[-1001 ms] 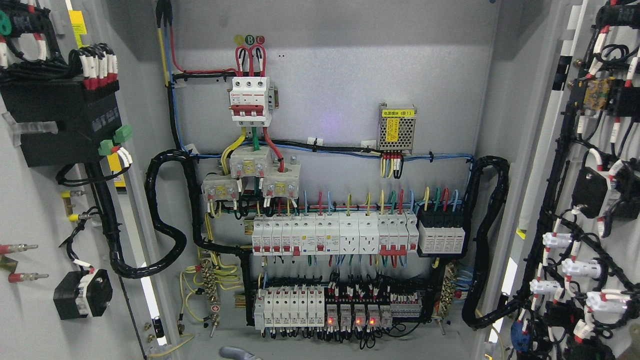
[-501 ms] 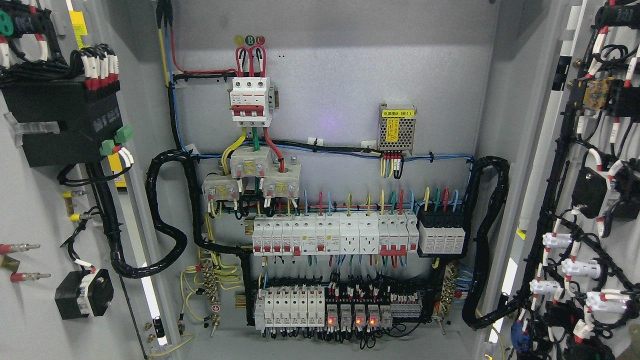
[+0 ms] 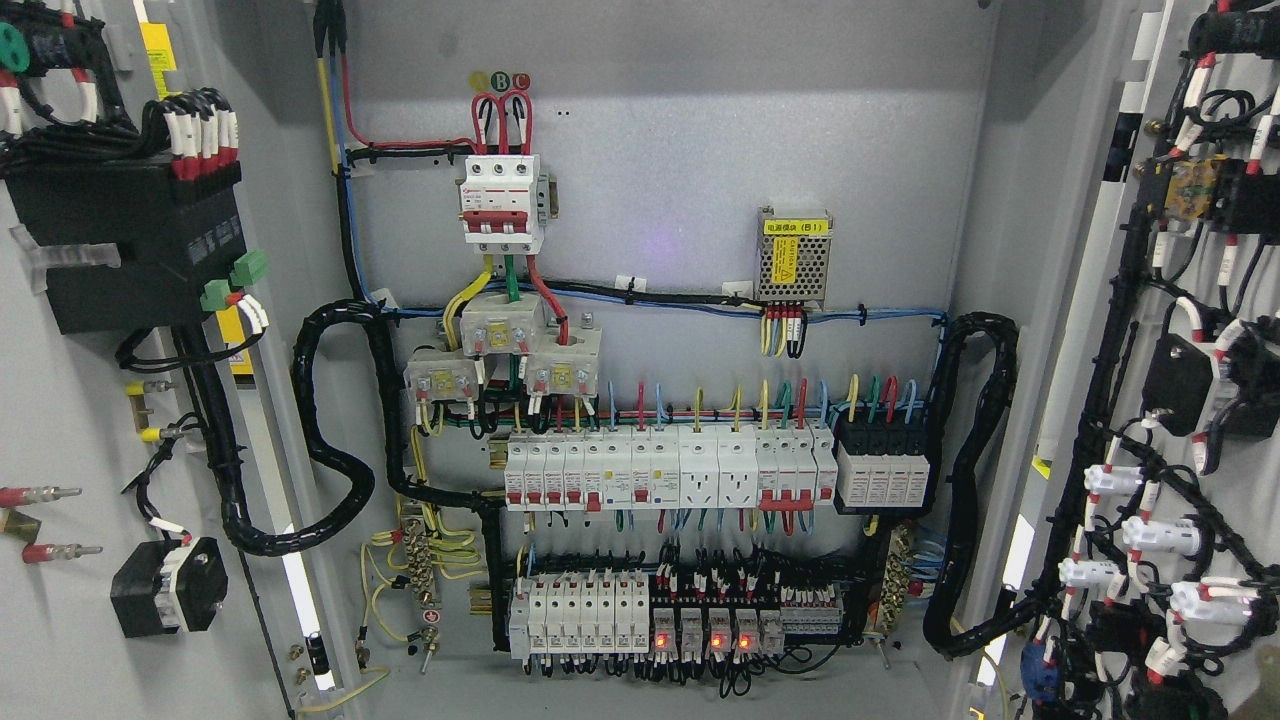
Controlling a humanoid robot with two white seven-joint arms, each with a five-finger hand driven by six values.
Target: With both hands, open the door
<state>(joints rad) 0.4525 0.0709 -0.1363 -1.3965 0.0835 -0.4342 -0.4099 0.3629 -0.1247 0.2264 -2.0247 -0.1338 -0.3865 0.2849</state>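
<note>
Two doors stand swung wide, the left door (image 3: 60, 400) filling the picture's left edge and the right door (image 3: 1180, 400) its right, each carrying its own wired parts on the inner face. Folded back like this, they leave the whole cabinet interior (image 3: 680, 150) bare to view — the red-topped main breaker (image 3: 500, 200) high up, rows of small breakers (image 3: 660, 470) lower down, black cable looms (image 3: 330, 430) looping out to each door so the leaves can swing without straining the wiring. Neither robot hand shows anywhere, so I cannot tell what the fingers are doing. Opening looks finished, as far as this narrow view allows.
</note>
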